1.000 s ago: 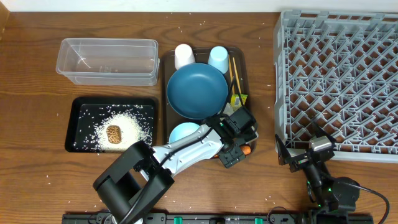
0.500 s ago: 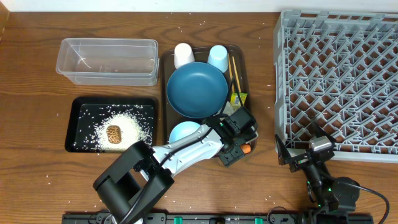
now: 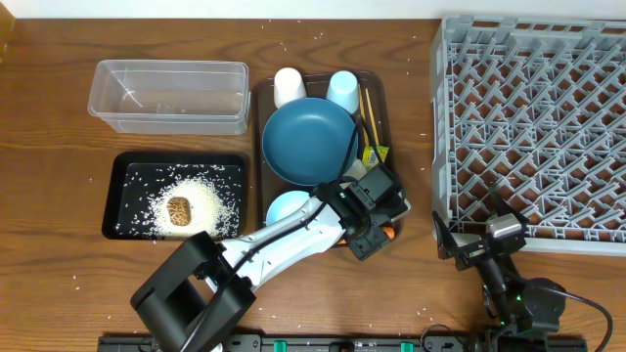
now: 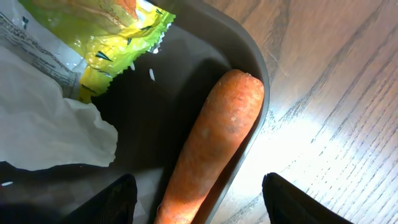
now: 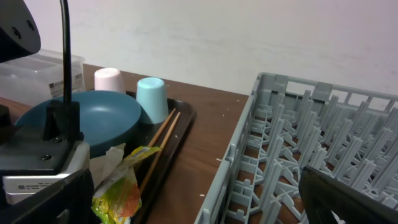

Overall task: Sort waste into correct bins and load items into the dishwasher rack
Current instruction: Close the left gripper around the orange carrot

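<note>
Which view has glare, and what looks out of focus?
Left wrist view: glare whitens the wooden table beside the sharp carrot; the left gripper's fingers are dark and soft. Right wrist view: the right gripper's fingers are blurred silhouettes. Overhead view: even light, no glare.

Orange carrot (image 4: 214,149); green-yellow wrapper (image 4: 102,37)

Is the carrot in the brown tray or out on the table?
In the tray: the carrot lies on its floor against the corner rim, with the table beyond.
</note>
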Controlling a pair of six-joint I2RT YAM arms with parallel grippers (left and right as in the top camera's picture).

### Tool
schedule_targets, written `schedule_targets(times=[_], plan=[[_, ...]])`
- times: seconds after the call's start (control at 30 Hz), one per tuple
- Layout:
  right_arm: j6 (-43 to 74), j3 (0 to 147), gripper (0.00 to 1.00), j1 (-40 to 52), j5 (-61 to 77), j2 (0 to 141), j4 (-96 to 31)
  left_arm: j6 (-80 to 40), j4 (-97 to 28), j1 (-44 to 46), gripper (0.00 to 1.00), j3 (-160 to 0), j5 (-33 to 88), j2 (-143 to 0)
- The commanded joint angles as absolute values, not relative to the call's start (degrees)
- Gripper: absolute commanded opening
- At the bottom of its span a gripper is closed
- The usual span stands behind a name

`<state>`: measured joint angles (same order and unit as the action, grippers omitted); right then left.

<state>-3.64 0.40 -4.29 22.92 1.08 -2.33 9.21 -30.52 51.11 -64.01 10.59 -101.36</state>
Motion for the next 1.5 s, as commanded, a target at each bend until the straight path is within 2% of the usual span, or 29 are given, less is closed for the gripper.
schedule_targets(times=[0.0,0.23,1.07,1.23,1.37,1.47], plan=[[-4.4,0.3,0.99,-5.6,22.7,1.0,-2.6,9.4,-30.3,51.0,0.66,-64.3,11.2,-103.0],[-4.4,0.3,0.99,-5.6,22.7,1.0,-2.6,9.9,-28.8,51.0,0.66,-64.3,6.5,-104.6],[-4.4,0.3,0.99,-5.6,22.7,1.0,-2.6,10.0,-28.3,50.9,0.65,-64.3,6.6,-107.7],[-4.4,0.3,0.99,-5.6,22.7,1.0,-2.6,10.0,-28.1,50.9,0.49,-64.3,6.6,-107.7],[-4.4,0.3,0.99,-5.6,22.7,1.0,-2.6,10.0,-28.2,50.9,0.44,-64.3,6.6,-107.7],[-4.4,0.3,0.99,-5.6,22.7,1.0,-2.6,9.6,-28.2,50.9,0.32,-64.3,6.6,-107.7]])
